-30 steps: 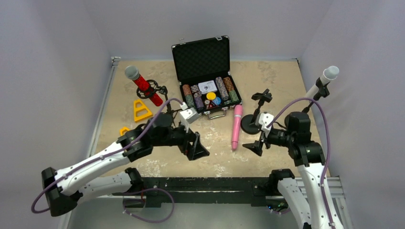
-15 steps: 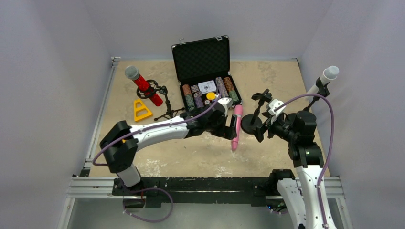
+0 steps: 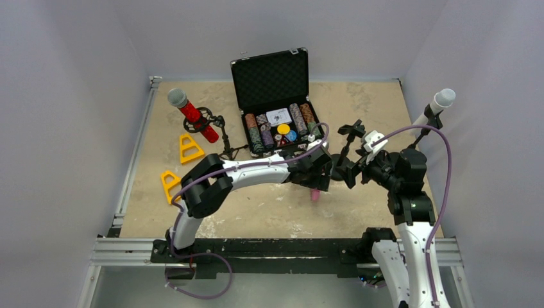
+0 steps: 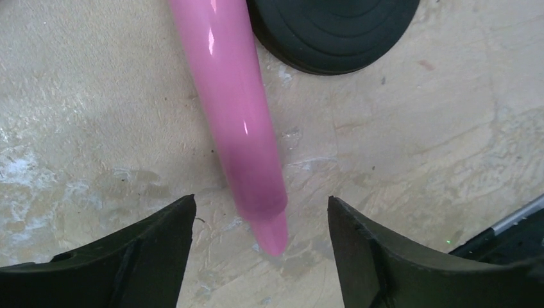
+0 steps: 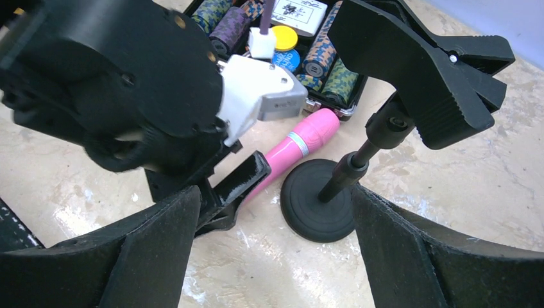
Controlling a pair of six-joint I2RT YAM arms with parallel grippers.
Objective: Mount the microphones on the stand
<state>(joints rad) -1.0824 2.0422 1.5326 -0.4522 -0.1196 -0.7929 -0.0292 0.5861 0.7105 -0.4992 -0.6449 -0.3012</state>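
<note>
Black fingers [image 4: 128, 263] of the left gripper [image 4: 262, 206] stand wide apart at the bottom of the left wrist view, one on each side of the pink mic's [image 4: 238, 122] narrow tail. Bare table [image 4: 77, 96] shows between each finger and the mic, so nothing is gripped. Mic lies flat on the sandy surface, tail toward the arm bases, head toward the far side.

Just beyond, right of the mic's shaft: the round black base [image 4: 333, 25] of a stand [image 5: 351, 168]. Base is close beside the mic; contact cannot be judged.

Right gripper [image 5: 276, 192] also spread wide, empty. Its fingers frame that same base and the big black clip [image 5: 430, 70] at the stand's top. From above, the right gripper sits just right of the stand and the left gripper just left of it, the two nearly facing. Left arm [image 3: 256, 170] reaches long across the table from the left.

Left side, near: a yellow triangle [image 3: 170, 185]. A second one [image 3: 189, 147] lies a little farther back.

Mid-far: open black case [image 3: 269, 77], lid up, rows of poker chips [image 3: 298, 119] inside. Pink mic's rounded head ends just short of the case's front edge.

Far left: red mic [image 3: 192, 119], silver grille up, tilted, seated in a ring mount [image 3: 212, 119] on a small tripod [image 3: 228, 151].

Far right: white mic [image 3: 436, 106], silver head up, tilted, held in a black holder [image 3: 431, 119] by the right wall.
</note>
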